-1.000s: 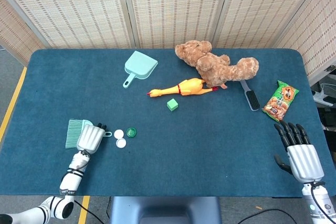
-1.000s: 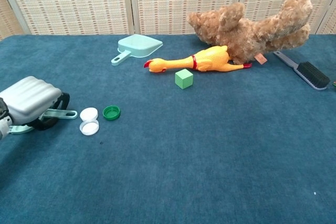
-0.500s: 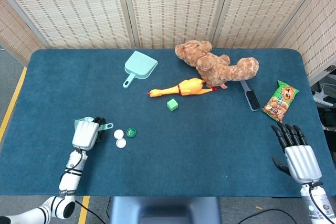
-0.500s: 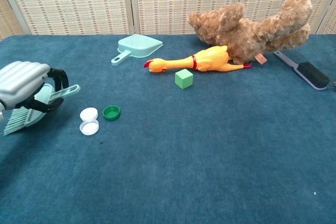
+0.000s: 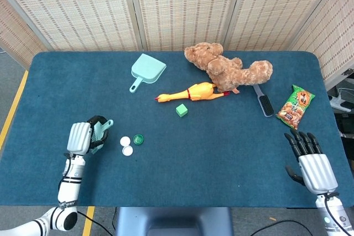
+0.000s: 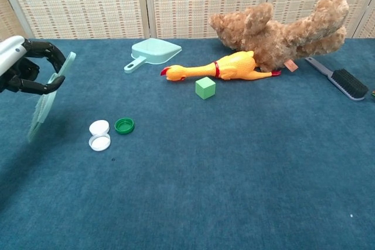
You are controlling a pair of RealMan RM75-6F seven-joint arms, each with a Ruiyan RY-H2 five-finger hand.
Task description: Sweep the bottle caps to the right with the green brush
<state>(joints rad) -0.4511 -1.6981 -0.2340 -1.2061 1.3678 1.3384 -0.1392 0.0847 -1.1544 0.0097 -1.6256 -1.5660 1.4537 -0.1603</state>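
At the left edge of the frame the left hand (image 6: 20,65) held the green brush (image 6: 45,99) clear of the tabletop (image 6: 234,162), its dark fingers (image 6: 50,54) curled round its body and the bristle end hanging lower. Just right of it, in the lower left, lay the bottle caps: two white caps (image 5: 126,146) touching and a green cap (image 5: 138,139) beside them. The right hand (image 5: 310,161) rested in the lower right corner, fingers spread and holding nothing.
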